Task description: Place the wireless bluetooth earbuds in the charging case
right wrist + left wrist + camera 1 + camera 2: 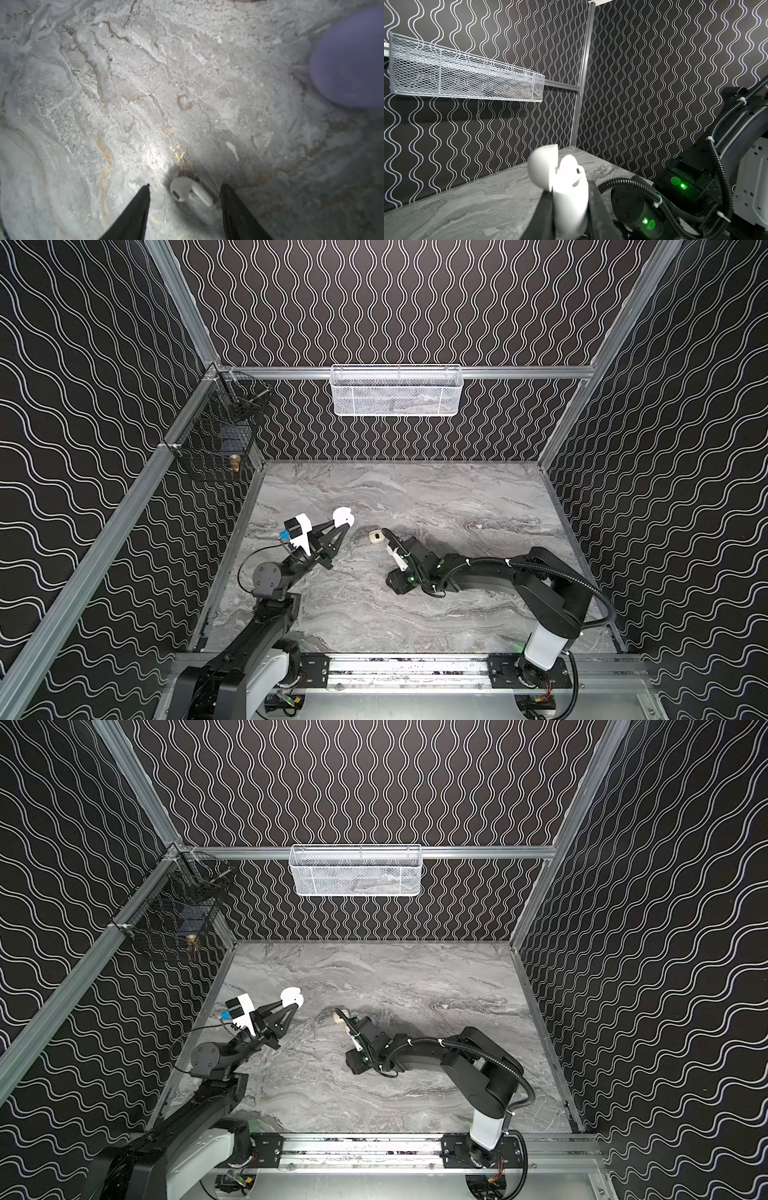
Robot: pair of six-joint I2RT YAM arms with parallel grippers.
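Left gripper (569,187) clamps the open charging case (568,209). Right gripper (185,186), jaws parted, straddles a white earbud (182,190) on the table (145,83).

White mesh basket (395,400) on back rail, black wire basket (210,443) at left.

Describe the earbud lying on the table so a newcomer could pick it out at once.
Start at the grey marble table; near its middle the right gripper hangs low, jaws open. Between its fingertips lies the white earbud, flat on the marble. It is the loose one: the other earbud sits in the open white case that the left gripper holds up.
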